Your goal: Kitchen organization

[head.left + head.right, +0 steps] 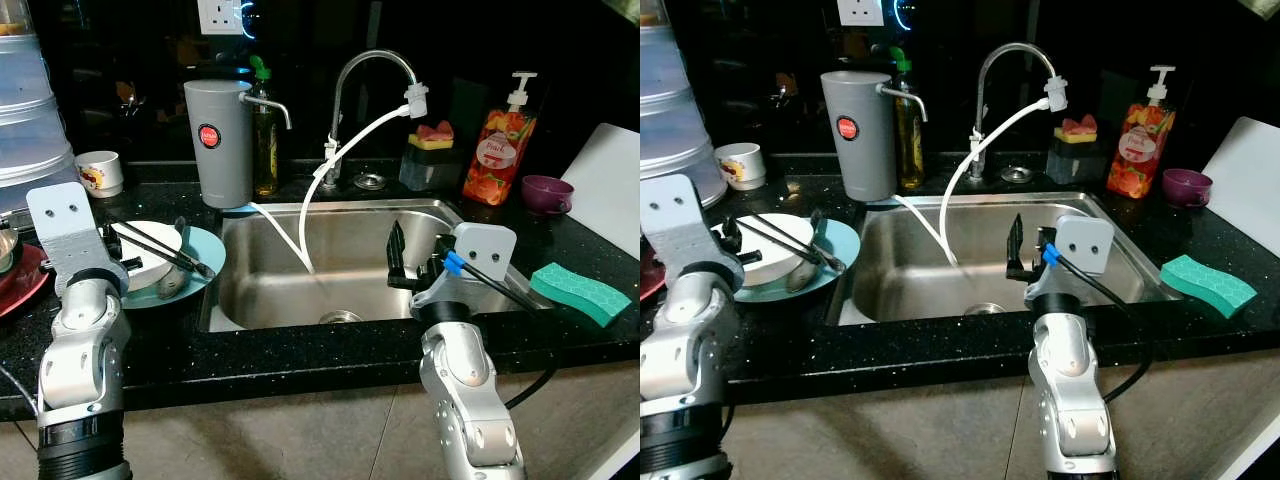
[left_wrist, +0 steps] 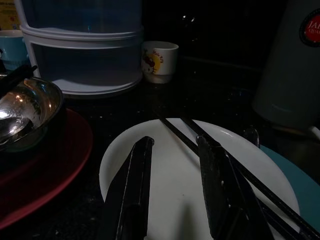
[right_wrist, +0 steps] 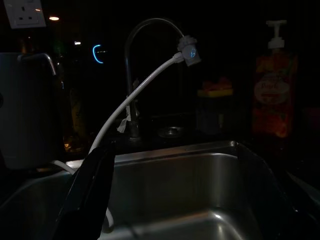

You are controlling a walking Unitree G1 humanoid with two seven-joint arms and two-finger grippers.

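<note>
Presently the left gripper [image 2: 172,187] hangs just above the white plate [image 2: 175,180], its two black fingers [image 2: 132,190] spread with bare plate between them, pinching nothing. A pair of black chopsticks [image 2: 235,172] lies across the plate, just beside one finger. The white plate sits on a teal plate [image 1: 205,250] at the worktop's left part, beside the sink [image 1: 340,265]; a spoon [image 1: 172,280] rests there too. Toward the left edge stand a steel bowl [image 2: 25,112] on a red plate [image 2: 45,175], a stacked plastic container [image 2: 82,45] and a small printed cup [image 1: 100,172]. The right gripper [image 1: 415,255] is held over the sink basin near its right wall; both fingers are seen in the right wrist view, spread wide apart. A white hose [image 1: 340,160] runs from the faucet [image 1: 370,70] into the basin. Along the back edge: grey water filter [image 1: 218,140], soap dispenser [image 1: 500,140], purple cup [image 1: 546,193]. A green sponge [image 1: 580,292] lies at the right front.
</note>
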